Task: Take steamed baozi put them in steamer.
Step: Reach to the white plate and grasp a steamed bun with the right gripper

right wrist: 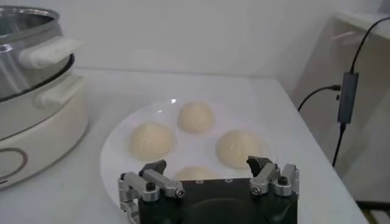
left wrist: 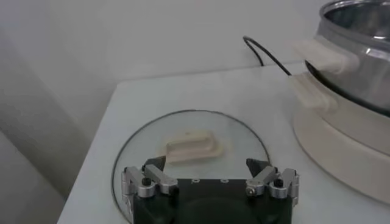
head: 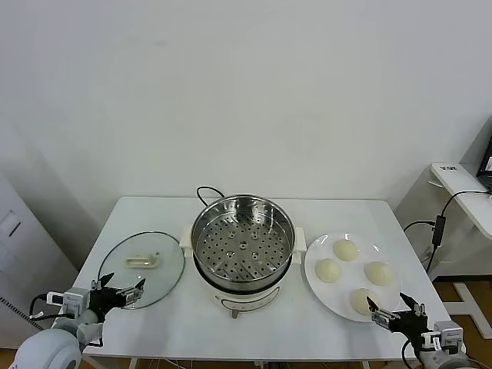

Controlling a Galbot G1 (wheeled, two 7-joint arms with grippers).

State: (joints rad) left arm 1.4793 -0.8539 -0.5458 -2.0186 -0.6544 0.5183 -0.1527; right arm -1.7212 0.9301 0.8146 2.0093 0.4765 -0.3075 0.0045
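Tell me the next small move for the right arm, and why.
Probably lower the right gripper onto the nearest baozi and close. All four buns sit on the white plate, the steamer tray is empty, and the open gripper hovers at the plate's near edge.

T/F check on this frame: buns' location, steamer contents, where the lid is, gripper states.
1. All four steamed baozi sit on the white plate. True.
2. The steamer already holds one bun. False: its perforated tray is bare.
3. The glass lid lies flat on the table, on the robot's left of the steamer. True.
4. The right gripper grips a bun. False: it is open, at the plate's near edge, holding nothing.
5. The left gripper is open over the lid's near edge. True.
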